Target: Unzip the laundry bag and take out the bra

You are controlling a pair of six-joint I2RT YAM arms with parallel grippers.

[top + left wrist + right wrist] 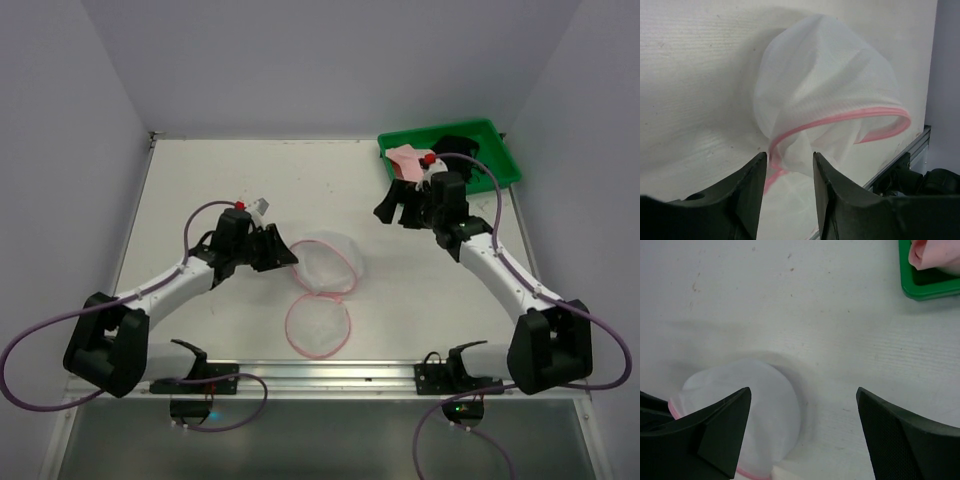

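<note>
White mesh laundry bag [325, 265] lay unzipped, pale pink fabric bra [405, 163] in green plastic tray [500, 150] — removal looked done. I read left tool [285, 252] and right tool [398, 215] open; next, withdraw both.

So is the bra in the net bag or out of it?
Out. The bra lies in the green tray, apart from the laundry bag, whose see-through mesh shows no garment inside.
</note>
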